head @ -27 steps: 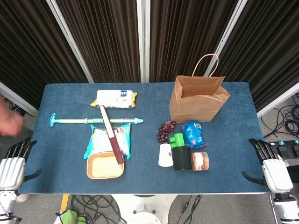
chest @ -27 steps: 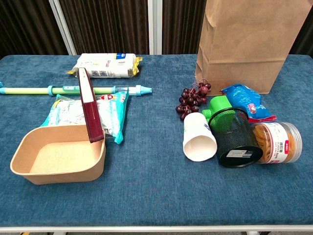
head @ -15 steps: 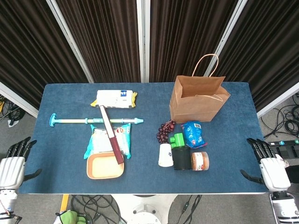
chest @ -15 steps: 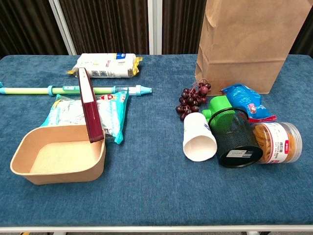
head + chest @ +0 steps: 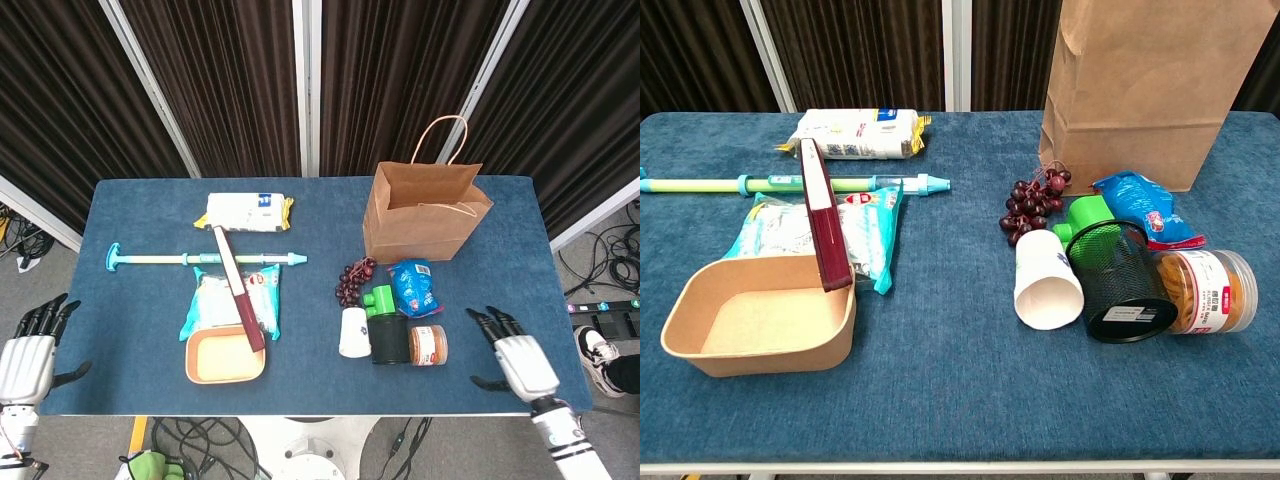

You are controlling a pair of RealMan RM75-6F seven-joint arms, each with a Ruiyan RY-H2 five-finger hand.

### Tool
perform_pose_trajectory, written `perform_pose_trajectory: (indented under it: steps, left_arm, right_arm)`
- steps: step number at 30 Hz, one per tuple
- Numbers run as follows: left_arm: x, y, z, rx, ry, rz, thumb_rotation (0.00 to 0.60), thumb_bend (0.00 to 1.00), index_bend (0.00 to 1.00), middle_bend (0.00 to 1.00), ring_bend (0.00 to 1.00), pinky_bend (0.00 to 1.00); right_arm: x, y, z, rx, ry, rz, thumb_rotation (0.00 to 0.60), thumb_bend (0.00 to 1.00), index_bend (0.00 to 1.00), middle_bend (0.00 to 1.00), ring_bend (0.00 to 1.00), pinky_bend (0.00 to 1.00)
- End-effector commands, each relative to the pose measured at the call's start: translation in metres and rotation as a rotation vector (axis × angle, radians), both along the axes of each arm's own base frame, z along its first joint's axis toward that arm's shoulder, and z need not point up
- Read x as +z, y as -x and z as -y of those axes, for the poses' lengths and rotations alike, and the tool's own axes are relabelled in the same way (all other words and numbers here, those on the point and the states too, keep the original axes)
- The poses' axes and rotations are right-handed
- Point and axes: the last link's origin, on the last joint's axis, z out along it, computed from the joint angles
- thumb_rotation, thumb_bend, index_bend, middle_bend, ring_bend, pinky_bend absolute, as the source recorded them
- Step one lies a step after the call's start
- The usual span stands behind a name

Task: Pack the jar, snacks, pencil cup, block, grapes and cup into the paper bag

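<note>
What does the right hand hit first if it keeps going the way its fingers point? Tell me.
Probably nothing close: the right hand points up-left over bare table, passing right of the jar; the paper bag is likeliest, though height is unclear.

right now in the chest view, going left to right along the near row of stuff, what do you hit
Tan tray → white cup lying on its side → black mesh pencil cup → clear jar, also on its side. The last three lie side by side.

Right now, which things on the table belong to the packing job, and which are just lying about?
Job: paper bag, jar, blue snack pack, black mesh pencil cup, green block, grapes, white cup.

Lying about: tan tray, dark red case, wipes pack, long blue-tipped tool, white-yellow packet.
</note>
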Motion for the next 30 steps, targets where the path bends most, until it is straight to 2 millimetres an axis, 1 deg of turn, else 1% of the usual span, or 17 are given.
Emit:
perform_pose_trajectory:
  steps: [1,5,11,14,16,17,18,19,21,23,25,28,30]
  left_arm:
    - [-0.001,0.001,0.000,0.004,0.002,0.003,0.600,0.04,0.20,0.17,0.13,0.14]
    - [-0.001,0.004,0.000,0.010,0.001,0.007,0.600,0.04,0.20,0.17,0.13,0.14]
    - [-0.001,0.006,-0.001,0.008,0.002,0.012,0.600,0.04,0.20,0.17,0.13,0.14]
    - [-0.002,0.007,-0.001,0.007,0.003,0.017,0.600,0.04,0.21,0.17,0.13,0.14]
    - [-0.001,0.007,-0.001,0.007,0.004,0.020,0.600,0.04,0.21,0.17,0.13,0.14]
    - [-0.001,0.008,-0.001,0.008,0.004,0.021,0.600,0.04,0.21,0.17,0.13,0.14]
    - [-0.001,0.008,-0.001,0.009,0.004,0.022,0.600,0.04,0.22,0.17,0.13,0.14]
    - [-0.001,0.009,-0.001,0.009,0.003,0.022,0.600,0.04,0.22,0.17,0.13,0.14]
    - [-0.001,0.009,-0.001,0.010,0.002,0.022,0.600,0.04,0.22,0.17,0.13,0.14]
    - [0.000,0.010,-0.001,0.011,0.001,0.022,0.600,0.04,0.22,0.17,0.13,0.14]
    - [0.000,0.010,0.000,0.011,-0.001,0.021,0.600,0.04,0.22,0.17,0.13,0.14]
    - [0.001,0.010,-0.001,0.010,-0.004,0.020,0.600,0.04,0.22,0.17,0.13,0.14]
    - [0.002,0.010,-0.001,0.007,-0.004,0.018,0.600,0.04,0.22,0.17,0.13,0.14]
  right_arm:
    - [-0.024,-0.010,0.007,0.051,-0.068,-0.051,0.600,0.00,0.00,0.16,0.00,0.13]
    - [-0.039,-0.016,0.015,0.083,-0.073,-0.104,0.600,0.00,0.03,0.17,0.00,0.13]
    - [-0.056,-0.018,0.025,0.081,-0.071,-0.125,0.600,0.00,0.04,0.18,0.00,0.13]
    - [-0.065,-0.019,0.028,0.085,-0.067,-0.124,0.600,0.00,0.08,0.20,0.04,0.16]
    - [-0.071,-0.019,0.030,0.089,-0.057,-0.122,0.600,0.01,0.15,0.23,0.08,0.20]
    - [-0.074,-0.017,0.030,0.091,-0.048,-0.126,0.600,0.03,0.21,0.25,0.10,0.23]
    - [-0.077,-0.016,0.031,0.093,-0.041,-0.131,0.600,0.06,0.31,0.29,0.14,0.26]
    - [-0.078,-0.016,0.031,0.097,-0.031,-0.134,0.600,0.08,0.35,0.31,0.17,0.28]
    - [-0.080,-0.016,0.033,0.110,-0.004,-0.130,0.600,0.15,0.51,0.39,0.26,0.37]
    - [-0.075,-0.018,0.034,0.120,0.022,-0.099,0.600,0.18,0.57,0.44,0.30,0.42]
    - [-0.065,-0.022,0.035,0.138,0.047,-0.054,0.600,0.19,0.60,0.46,0.32,0.44]
    - [-0.039,-0.032,0.037,0.185,0.109,0.030,0.600,0.19,0.61,0.48,0.33,0.45]
    - [-0.018,-0.042,0.039,0.233,0.153,0.081,0.600,0.19,0.61,0.49,0.34,0.45]
